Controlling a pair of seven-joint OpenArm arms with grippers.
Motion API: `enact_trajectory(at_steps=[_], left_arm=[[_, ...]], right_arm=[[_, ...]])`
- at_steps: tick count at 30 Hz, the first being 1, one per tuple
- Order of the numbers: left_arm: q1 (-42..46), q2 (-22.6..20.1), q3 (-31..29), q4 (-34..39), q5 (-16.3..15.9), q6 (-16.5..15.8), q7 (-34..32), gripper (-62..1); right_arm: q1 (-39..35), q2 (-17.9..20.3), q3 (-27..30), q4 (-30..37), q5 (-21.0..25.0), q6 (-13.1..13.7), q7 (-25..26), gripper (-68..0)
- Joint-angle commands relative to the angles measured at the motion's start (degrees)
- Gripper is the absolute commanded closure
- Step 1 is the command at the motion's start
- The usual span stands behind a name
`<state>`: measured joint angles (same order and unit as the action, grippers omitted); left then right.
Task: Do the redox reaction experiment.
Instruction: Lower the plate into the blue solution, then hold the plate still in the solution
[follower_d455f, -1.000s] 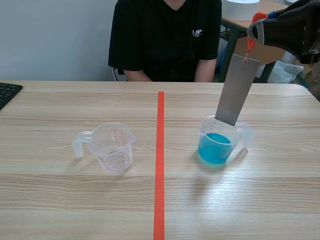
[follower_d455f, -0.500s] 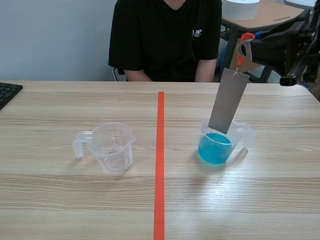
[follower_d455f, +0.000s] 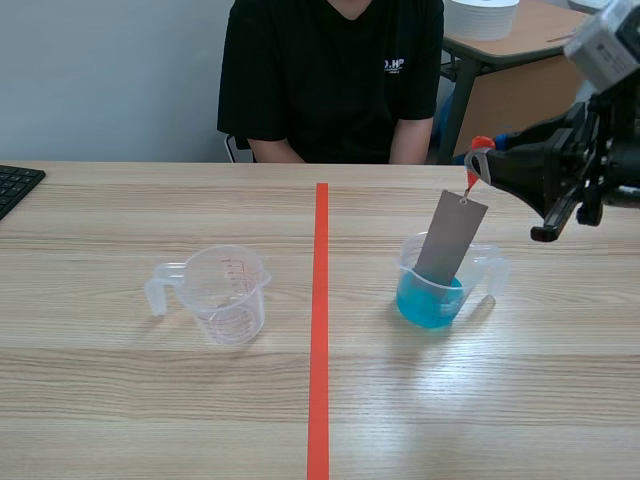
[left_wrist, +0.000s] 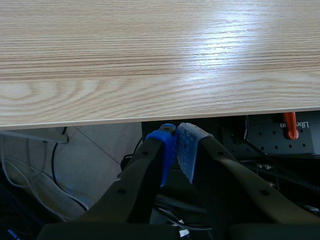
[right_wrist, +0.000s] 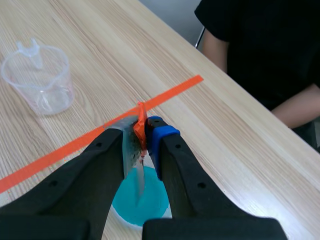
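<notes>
A clear measuring cup (follower_d455f: 440, 283) holding blue liquid (right_wrist: 140, 199) stands right of the red tape line. A grey metal strip (follower_d455f: 451, 239) hangs tilted from an orange string loop (follower_d455f: 476, 160), its lower end dipped in the blue liquid. My right gripper (follower_d455f: 480, 165) is above and right of the cup, shut on the orange loop (right_wrist: 141, 126). An empty clear measuring cup (follower_d455f: 222, 293) stands left of the line, also seen in the right wrist view (right_wrist: 40, 80). My left gripper (left_wrist: 177, 150) is shut on nothing, below the table's front edge, out of the scene view.
A person in a black shirt (follower_d455f: 330, 75) sits across the table. A black keyboard corner (follower_d455f: 14, 186) lies at the far left edge. The red tape line (follower_d455f: 319, 320) divides the wooden table. Another desk (follower_d455f: 520, 40) stands behind at the right.
My right gripper has come down with the metal strip, lowering its end into the blue liquid. The left arm and the empty cup have not moved.
</notes>
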<state>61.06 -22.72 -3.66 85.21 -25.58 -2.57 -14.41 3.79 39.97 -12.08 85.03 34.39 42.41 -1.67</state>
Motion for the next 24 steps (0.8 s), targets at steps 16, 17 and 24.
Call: enact_trajectory(at_steps=[16, 17, 24], left_arm=[[0.02, -0.02, 0.37, 0.68, -0.33, -0.09, -0.57, -4.9], [0.02, -0.02, 0.37, 0.68, -0.33, -0.09, -0.57, -4.9], [0.02, -0.02, 0.37, 0.68, -0.33, -0.09, -0.57, -4.9]], right_arm=[[1.14, -1.53, -2.47, -7.06, -9.60, 0.31, 9.79, -1.3], [1.14, -1.53, -2.47, -7.06, -9.60, 0.31, 9.79, -1.3], [1.14, -1.40, -2.47, -7.06, -9.60, 0.31, 9.79, -1.3]])
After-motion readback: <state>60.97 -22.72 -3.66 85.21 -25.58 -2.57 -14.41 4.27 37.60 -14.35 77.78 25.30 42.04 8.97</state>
